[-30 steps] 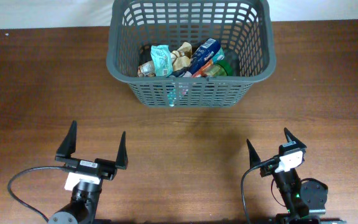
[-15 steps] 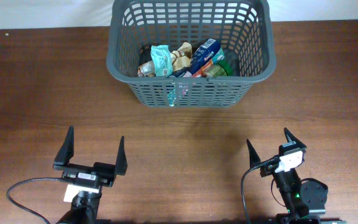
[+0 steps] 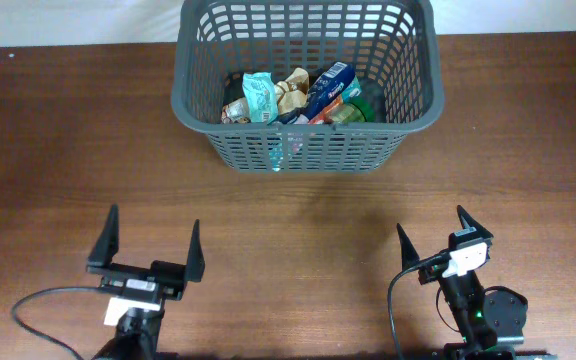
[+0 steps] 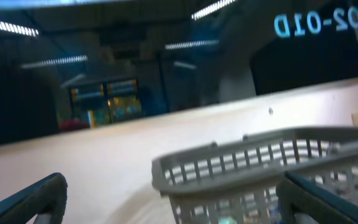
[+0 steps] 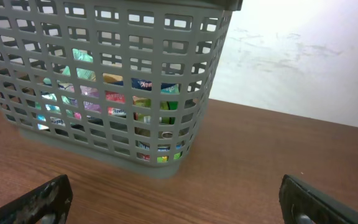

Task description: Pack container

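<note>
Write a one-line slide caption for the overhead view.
Dark grey lattice-sided plastic basket holds colourful snack packets; left gripper and right gripper stand open, empty.

Left wrist feed first, and I've got one sign: pale blue lettering [image 4: 317,23] on the dark window [image 4: 303,62], top right. It's mirror-reversed, and flipped round it looks like "02-01D". The focus is soft, so I won't swear to every character.

Overhead now. The blue packet [image 3: 330,82] in the container [image 3: 368,150] carries white print that's too small for me to read. Same story on the teal packet [image 3: 259,95].

Right wrist feed, there's white print on a blue wrapper [image 5: 143,84] behind the lattice, and I can't read it.
</note>
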Tool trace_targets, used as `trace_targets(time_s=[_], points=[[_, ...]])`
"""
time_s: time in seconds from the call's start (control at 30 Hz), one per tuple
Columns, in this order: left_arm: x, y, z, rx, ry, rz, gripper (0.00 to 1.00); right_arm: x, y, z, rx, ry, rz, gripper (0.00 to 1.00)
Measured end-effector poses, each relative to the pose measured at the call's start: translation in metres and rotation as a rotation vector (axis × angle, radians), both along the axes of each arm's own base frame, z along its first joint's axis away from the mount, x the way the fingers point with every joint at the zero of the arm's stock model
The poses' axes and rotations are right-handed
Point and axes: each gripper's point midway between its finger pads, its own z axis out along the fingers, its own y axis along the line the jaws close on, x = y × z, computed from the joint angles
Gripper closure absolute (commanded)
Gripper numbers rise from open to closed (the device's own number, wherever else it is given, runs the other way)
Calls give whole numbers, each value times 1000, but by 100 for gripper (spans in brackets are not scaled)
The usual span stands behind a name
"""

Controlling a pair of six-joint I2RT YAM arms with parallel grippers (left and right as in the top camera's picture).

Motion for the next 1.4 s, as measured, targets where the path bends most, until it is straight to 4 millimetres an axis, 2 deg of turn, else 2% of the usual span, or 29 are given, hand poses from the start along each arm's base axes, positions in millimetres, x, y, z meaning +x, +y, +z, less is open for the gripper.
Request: trace_targets(time_s=[0.17,0.33,0.63,0.83,1.4], points=[[13,-1,-35,5,69,-1,1,0,0,0,0,0,0,1],[18,-1,-48,8,120,0,1,0,0,0,0,0,0,1],[32,-1,-108,22,372,3,1,0,0,0,0,0,0,1],[33,-1,-148,32,536,8,1,0,0,0,0,0,0,1],[33,0,-148,31,535,11,1,0,0,0,0,0,0,1]])
